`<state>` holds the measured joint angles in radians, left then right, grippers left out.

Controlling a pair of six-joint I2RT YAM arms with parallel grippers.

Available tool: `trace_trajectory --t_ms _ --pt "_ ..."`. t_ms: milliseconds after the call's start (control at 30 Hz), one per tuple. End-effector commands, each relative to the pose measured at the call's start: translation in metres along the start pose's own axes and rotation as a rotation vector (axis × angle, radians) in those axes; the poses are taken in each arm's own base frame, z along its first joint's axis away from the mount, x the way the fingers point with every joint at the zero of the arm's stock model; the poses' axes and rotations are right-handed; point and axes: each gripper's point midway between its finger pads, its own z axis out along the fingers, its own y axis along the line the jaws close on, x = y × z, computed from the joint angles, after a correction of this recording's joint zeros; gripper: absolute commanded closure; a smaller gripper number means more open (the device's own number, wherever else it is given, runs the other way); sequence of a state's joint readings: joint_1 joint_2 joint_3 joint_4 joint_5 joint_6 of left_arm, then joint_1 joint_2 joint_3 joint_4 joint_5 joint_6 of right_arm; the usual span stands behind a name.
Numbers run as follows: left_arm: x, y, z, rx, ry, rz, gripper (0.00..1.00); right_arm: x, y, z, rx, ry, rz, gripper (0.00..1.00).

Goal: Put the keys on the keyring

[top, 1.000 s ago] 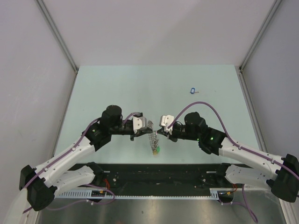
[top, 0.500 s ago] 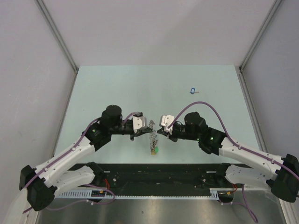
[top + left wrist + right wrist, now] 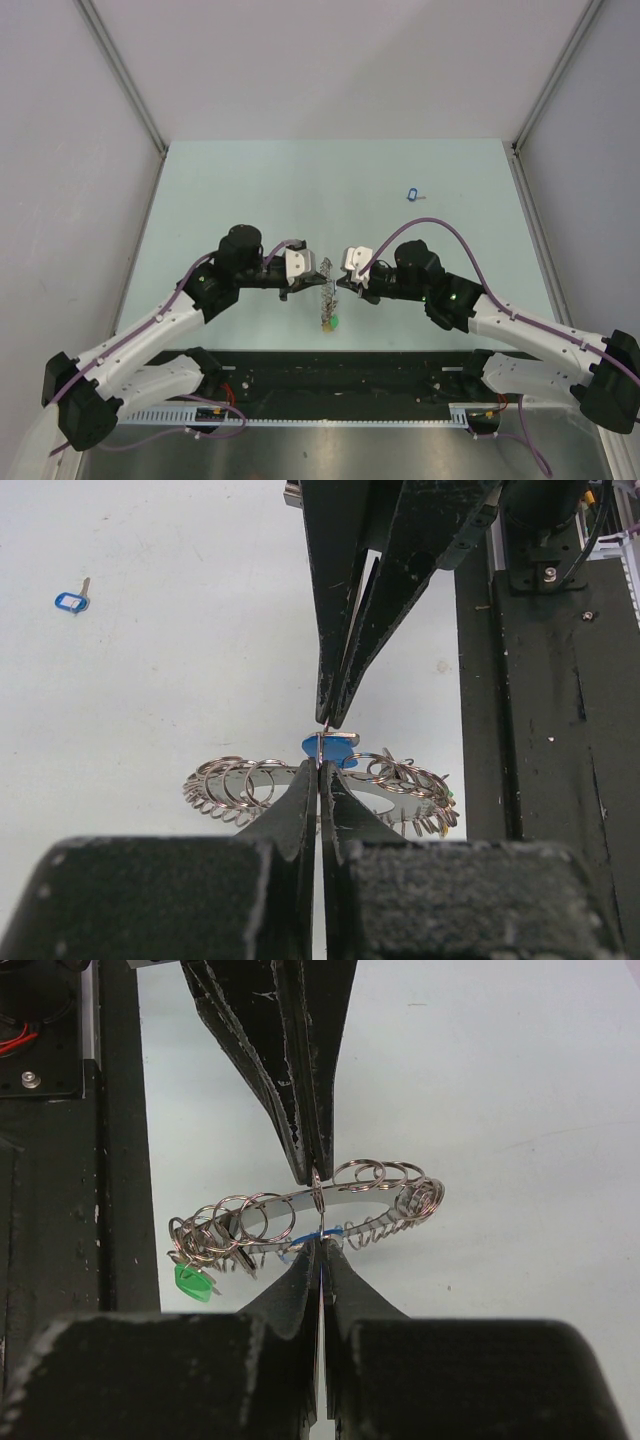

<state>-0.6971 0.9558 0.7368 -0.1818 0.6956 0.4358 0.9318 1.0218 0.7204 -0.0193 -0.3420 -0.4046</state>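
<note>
Silver metal forms the keyring (image 3: 370,1205), a broad flat band fringed with many small wire loops, which is pinched between the two arms just ahead of their bases, over the near part of the pale green bench (image 3: 250,190). The left fingers (image 3: 295,815) are pressed fully together, tip to tip, and are clamped on one of the small loops at the band's edge. The right fingers (image 3: 290,1290) are likewise closed tight, and a blue-tagged key (image 3: 330,747) is gripped by its thin shaft at their very tips, its tag lying against the band. The two sets of fingertips are brought almost nose to nose, with only the ring and the key between them. From above, the ring is seen edge-on as a narrow strip hanging below the meeting point, and a green tag (image 3: 193,1282) is carried at its lower end. Whether that end touches the bench cannot be told. A second blue-tagged key (image 3: 411,194) is left lying flat on the bench, well apart from the ring, towards the far right.
</note>
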Motion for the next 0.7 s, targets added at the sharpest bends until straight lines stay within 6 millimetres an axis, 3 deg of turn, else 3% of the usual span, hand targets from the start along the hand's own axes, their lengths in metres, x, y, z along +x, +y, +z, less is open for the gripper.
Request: trace_trajectory --t_ms 0,667 --pt "-0.023 0.004 0.0 0.014 -0.066 0.054 1.0 -0.018 0.0 -0.001 -0.011 -0.065 -0.032 1.0" --pt "-0.017 -0.005 0.007 0.11 -0.043 0.029 1.0 -0.026 0.009 -0.003 -0.062 -0.097 -0.056 1.0"
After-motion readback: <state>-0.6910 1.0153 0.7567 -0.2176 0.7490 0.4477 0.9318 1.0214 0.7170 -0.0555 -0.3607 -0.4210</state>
